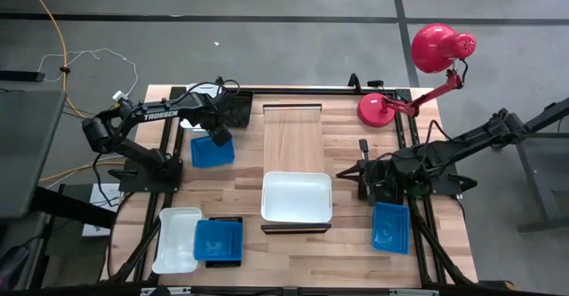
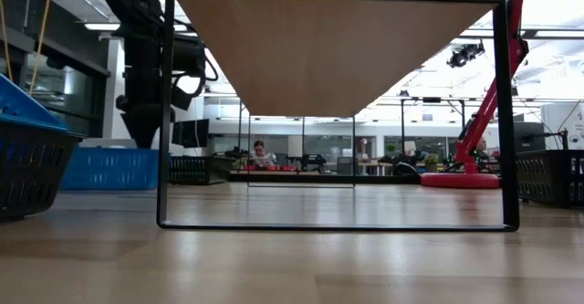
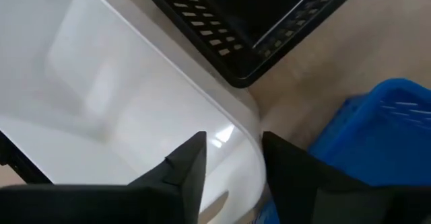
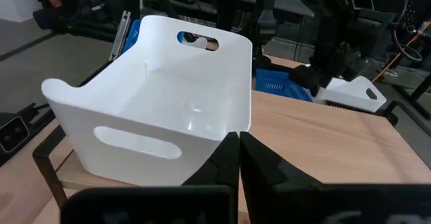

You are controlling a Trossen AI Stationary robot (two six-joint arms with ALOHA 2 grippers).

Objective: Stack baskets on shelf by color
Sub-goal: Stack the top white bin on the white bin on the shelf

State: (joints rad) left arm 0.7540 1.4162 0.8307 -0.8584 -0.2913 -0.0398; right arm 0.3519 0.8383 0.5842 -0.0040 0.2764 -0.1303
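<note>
**Item: step in hand — taking the far-left white basket by its rim**

- **Left gripper** (image 3: 232, 160): at about 10 o'clock on the desk (image 1: 347, 243), poised over a white basket (image 3: 101, 96). Its fingers straddle the rounded corner of the white rim, parted, one inside the wall and one outside; not yet seen clamped on it.
- **Neighbours at that spot:** a black mesh basket (image 3: 236, 22) just beside the white rim, and a blue perforated basket (image 3: 377, 130) on the other side. In the high view the blue one (image 1: 212, 150) lies directly below the gripper.
- **Right gripper** (image 4: 239, 150): at 3 o'clock, fingers fully closed and holding nothing, waiting beside the shelf.
- **Shelf** (image 1: 293, 136): centre of the desk, running 12 to 6 o'clock. One white basket (image 1: 296, 196) already sits at its 6 o'clock end.
- **Other stock:** a white basket (image 1: 175, 240) at 7 o'clock with a blue basket (image 1: 218, 239) beside it, lying on a black mesh one; a blue basket (image 1: 390, 226) at 4 o'clock. Red lamp (image 1: 418, 74) at 1 o'clock, not part of the task.

**Handling advice (judgement):** close squarely on the white wall only, seated well down over the lip, since smooth plastic may slip from a shallow pinch. Lift straight up before swinging, so the corner clears the black mesh and the blue basket. Nest it into the white basket on the shelf, edges aligned.
</note>
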